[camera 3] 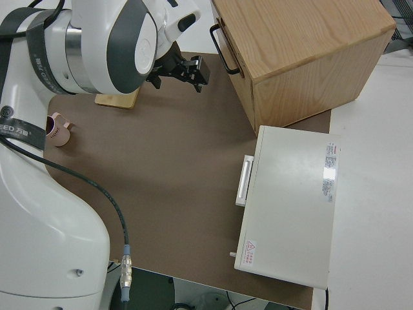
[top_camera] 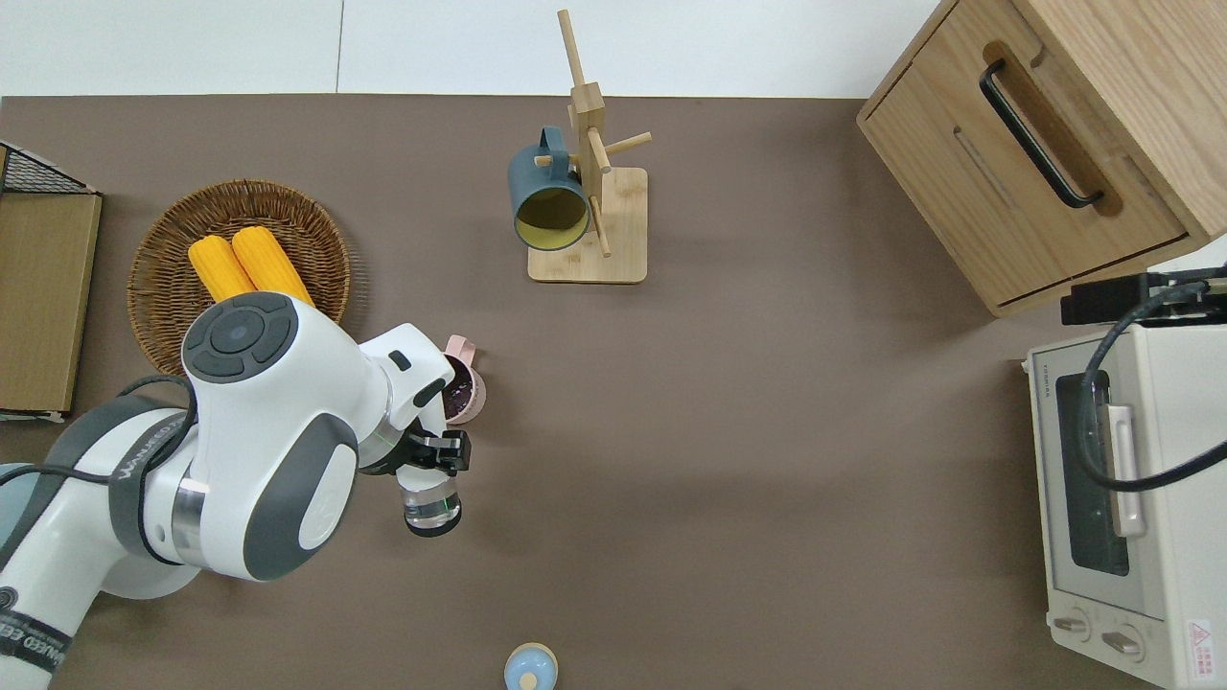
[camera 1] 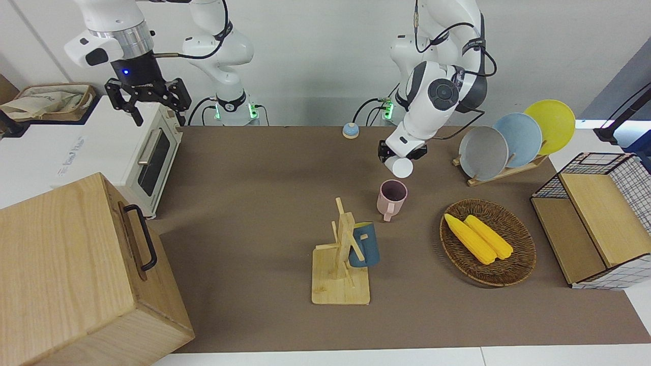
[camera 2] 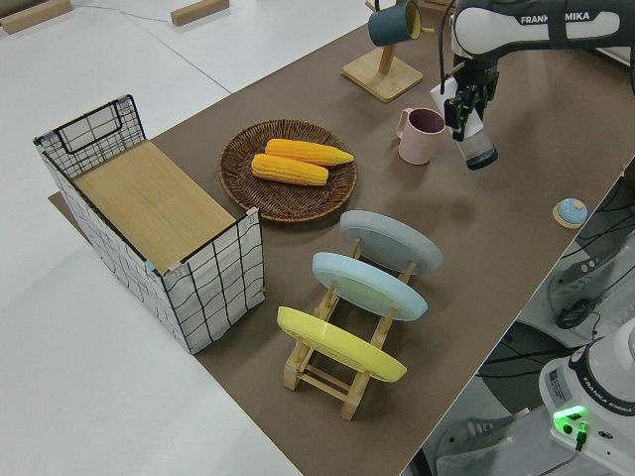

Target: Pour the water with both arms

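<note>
- Left gripper (top_camera: 433, 460) has its fingers clamped round a white container (top_camera: 432, 506), tipped on its side in the air.
- The container hangs over bare table (top_camera: 767, 431), just beside the pink mug (camera 1: 391, 198); its black end points away from the mug.
- The pink mug stands upright near the wicker basket (camera 1: 519, 259) of corn.
- Right gripper (camera 1: 152, 109) is parked, fingers spread, holding nothing.

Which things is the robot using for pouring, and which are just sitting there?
Using: left gripper, white container it holds tipped, pink mug.

Just sitting: right gripper, parked; blue mug on wooden rack, corn, plates, toaster oven.
</note>
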